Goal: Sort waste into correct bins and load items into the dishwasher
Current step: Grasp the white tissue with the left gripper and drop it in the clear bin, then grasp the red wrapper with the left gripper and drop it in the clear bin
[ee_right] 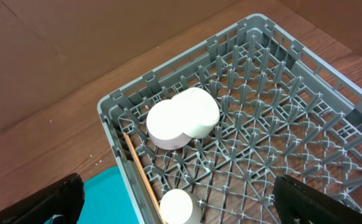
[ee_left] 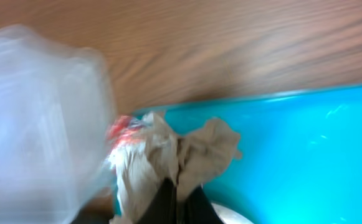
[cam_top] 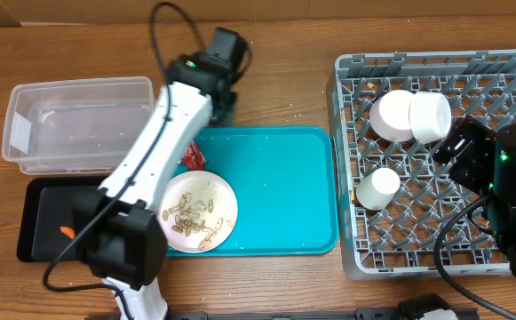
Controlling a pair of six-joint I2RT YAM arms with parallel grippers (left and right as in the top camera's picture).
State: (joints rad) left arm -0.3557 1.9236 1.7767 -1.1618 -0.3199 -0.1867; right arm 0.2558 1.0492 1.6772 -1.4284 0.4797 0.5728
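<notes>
My left gripper [ee_left: 177,202] is shut on the crumpled white tissue [ee_left: 174,152], above the far left corner of the teal tray [ee_left: 305,143] and beside the clear tub [ee_left: 37,124]. The red wrapper [ee_left: 121,127] lies just behind the tissue and also shows in the overhead view [cam_top: 193,157]. The white plate [cam_top: 200,212] with food scraps sits on the teal tray. The carrot [cam_top: 67,232] lies in the black tray [cam_top: 40,200]. In the grey dish rack [ee_right: 115,118] are two bowls [ee_right: 181,118], a cup [ee_right: 177,208] and chopsticks [ee_right: 142,177]. My right gripper [ee_right: 181,199] is open above the rack.
The clear tub [cam_top: 80,124] stands at the back left, with the black tray in front of it. The teal tray [cam_top: 284,187] lies between them and the rack [cam_top: 435,249]. My left arm [cam_top: 151,160] stretches over the tray's left side.
</notes>
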